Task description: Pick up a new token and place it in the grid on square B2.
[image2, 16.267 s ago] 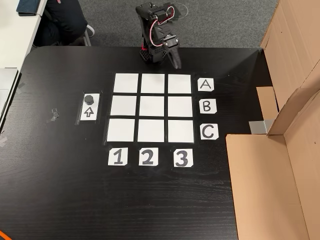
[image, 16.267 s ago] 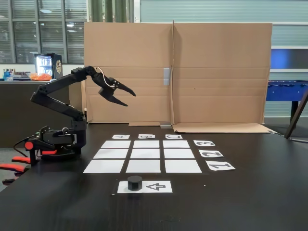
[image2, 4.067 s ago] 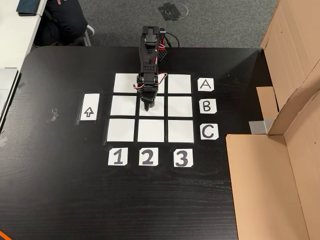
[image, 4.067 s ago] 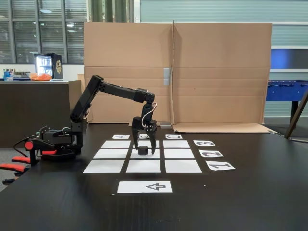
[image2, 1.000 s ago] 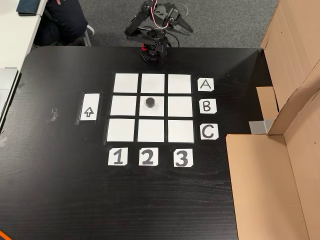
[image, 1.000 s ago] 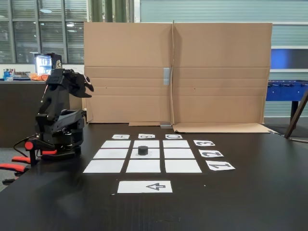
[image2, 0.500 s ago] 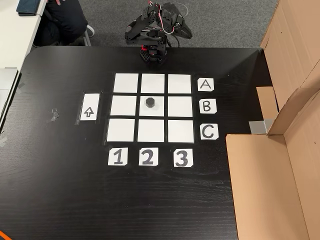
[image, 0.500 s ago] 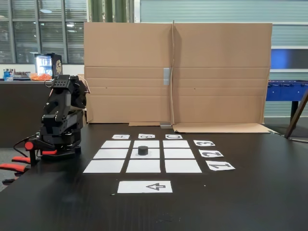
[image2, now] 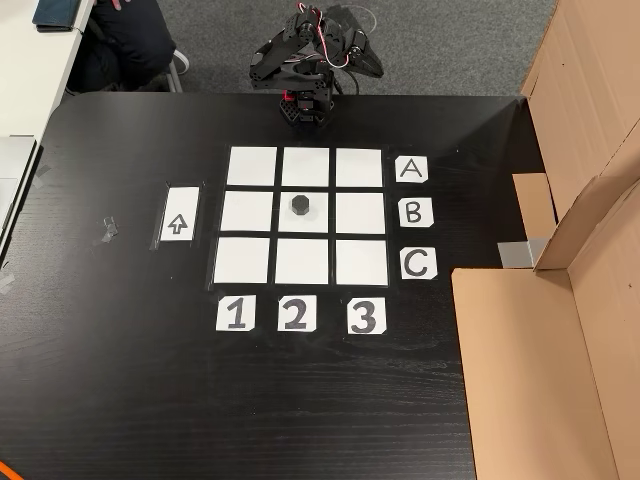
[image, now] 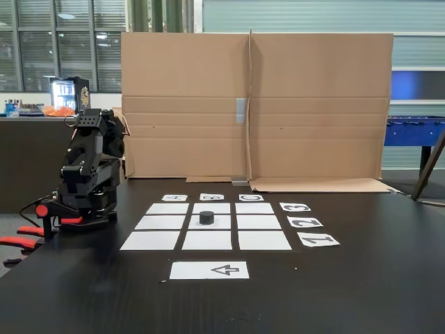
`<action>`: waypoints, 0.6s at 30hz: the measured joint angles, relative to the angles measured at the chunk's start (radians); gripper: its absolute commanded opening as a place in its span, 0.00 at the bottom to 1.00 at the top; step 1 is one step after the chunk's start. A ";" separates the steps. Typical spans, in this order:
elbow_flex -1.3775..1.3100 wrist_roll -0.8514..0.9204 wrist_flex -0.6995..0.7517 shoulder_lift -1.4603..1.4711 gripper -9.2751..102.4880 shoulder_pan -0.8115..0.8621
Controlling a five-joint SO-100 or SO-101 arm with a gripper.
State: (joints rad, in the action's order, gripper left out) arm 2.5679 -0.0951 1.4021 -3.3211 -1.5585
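Observation:
The token (image: pixel 206 218) (image2: pixel 300 205), a small dark puck, stands upright on square B2 (image: pixel 221 225) (image2: pixel 316 223), the middle cell of the grid (image: pixel 149 241) (image2: pixel 250 165). Nothing touches it. The arm (image: pixel 89 161) is folded back over its base at the table's edge beyond row A, well away from the grid. Its gripper (image2: pixel 370 62) hangs past the table edge over the carpet, and its jaws look shut with nothing between them.
A white strip with a black arrow (image: pixel 208 270) (image2: pixel 179 214) lies bare beside column 1. Labels A, B, C (image2: pixel 413 211) and 1, 2, 3 (image2: pixel 294 314) edge the grid. A cardboard wall (image: pixel 254 104) (image2: pixel 545 330) stands along one side of the table.
The token went from the arrow strip to the centre square and was let go. Over the last second the arm stayed folded down over its base; the token has not moved.

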 measured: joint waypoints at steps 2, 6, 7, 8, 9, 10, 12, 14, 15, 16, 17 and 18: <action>0.000 0.000 0.000 0.000 0.08 -0.002; 0.002 0.000 0.000 0.000 0.08 -0.003; 0.003 0.000 0.000 0.000 0.08 -0.006; 0.003 0.000 0.000 0.000 0.08 -0.006; 0.003 0.000 0.000 0.000 0.08 -0.006; 0.003 0.000 0.000 0.000 0.08 -0.006; 0.003 0.000 0.000 0.000 0.08 -0.006; 0.003 0.000 0.000 0.000 0.08 -0.006; 0.003 0.000 0.000 0.000 0.08 -0.006; 0.003 0.000 0.000 0.000 0.08 -0.006; 0.003 0.000 0.000 0.000 0.08 -0.006; 0.003 0.000 0.000 0.000 0.08 -0.006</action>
State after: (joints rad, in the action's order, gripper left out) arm 2.5710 -0.0951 1.4021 -3.3211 -1.5647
